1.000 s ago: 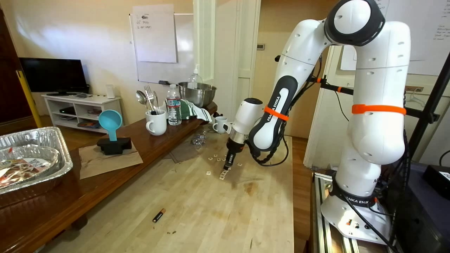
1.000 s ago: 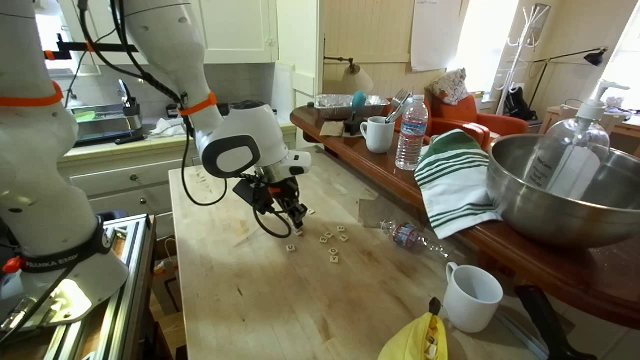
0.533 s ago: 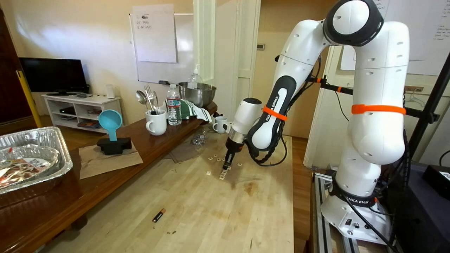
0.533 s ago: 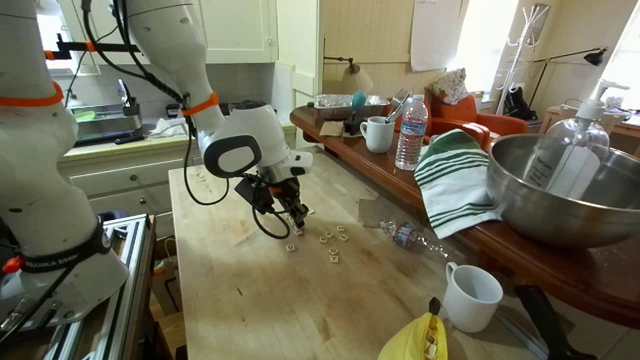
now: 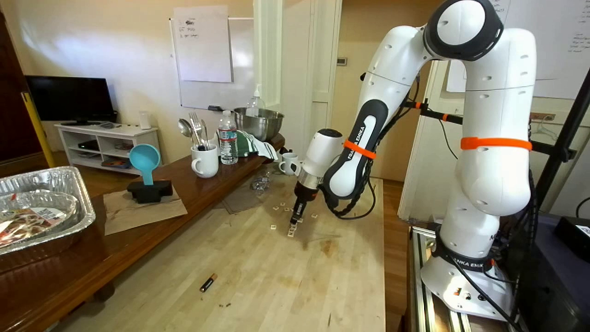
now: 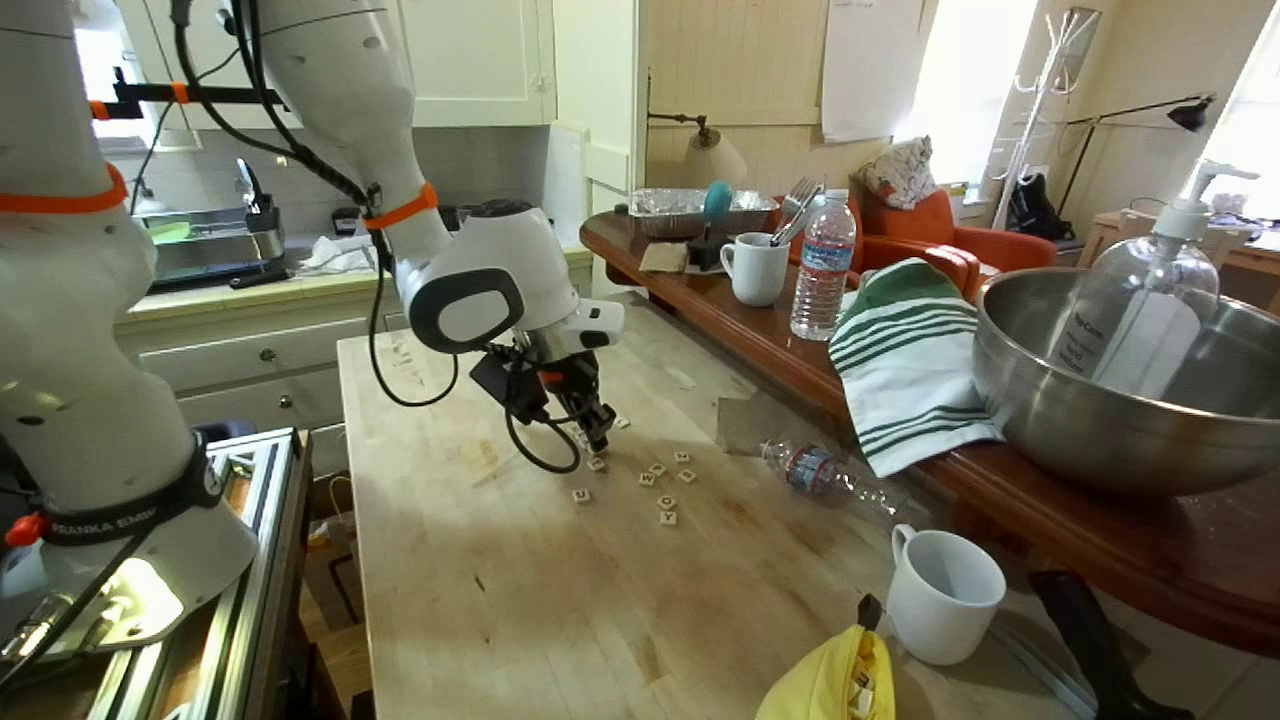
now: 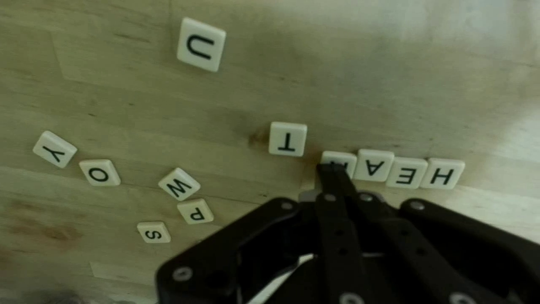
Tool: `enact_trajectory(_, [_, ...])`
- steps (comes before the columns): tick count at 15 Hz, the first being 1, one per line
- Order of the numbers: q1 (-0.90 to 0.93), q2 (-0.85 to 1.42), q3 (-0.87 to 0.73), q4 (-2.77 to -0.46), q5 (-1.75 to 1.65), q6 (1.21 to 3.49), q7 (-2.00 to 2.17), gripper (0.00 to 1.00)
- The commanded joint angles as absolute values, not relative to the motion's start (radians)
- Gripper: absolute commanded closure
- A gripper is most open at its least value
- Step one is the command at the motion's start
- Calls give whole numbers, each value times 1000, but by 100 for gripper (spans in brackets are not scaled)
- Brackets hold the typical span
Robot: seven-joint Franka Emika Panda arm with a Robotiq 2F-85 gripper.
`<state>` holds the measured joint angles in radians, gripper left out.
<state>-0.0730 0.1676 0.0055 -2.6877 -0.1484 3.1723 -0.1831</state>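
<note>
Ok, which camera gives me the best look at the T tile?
The wrist view: the T tile lies uncovered there, apart from the fingers, its letter readable though upside down. Both exterior views show it only as a small pale square near the fingers, its letter too small to read.

Cream wall (image 5: 133,55), orange armchair (image 6: 915,222), bright window (image 6: 965,90)

Mostly black, that end effector (image 7: 331,168), and here are the tiles (image 7: 288,139): cream, lettered in crisp black! The arm (image 5: 498,110) shows white with black, banded in bright orange. What a tabletop (image 5: 267,267), pale and wood-grained, streaked and blotched here and there in brown. Now the towel (image 6: 905,370), white striped with green; the pouch (image 6: 825,680), bold yellow; the scoop (image 5: 145,159), turquoise; the battery (image 5: 208,282), black and copper; and the mugs (image 6: 940,615), plain white!
</note>
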Motion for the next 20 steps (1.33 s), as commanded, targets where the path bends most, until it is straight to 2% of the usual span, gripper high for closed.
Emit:
enact_trajectory(1, [-75, 198, 14, -2673, -135, 3154, -180, 100])
enact_trajectory(20, [-151, 129, 73, -2703, -146, 3149, -202, 100])
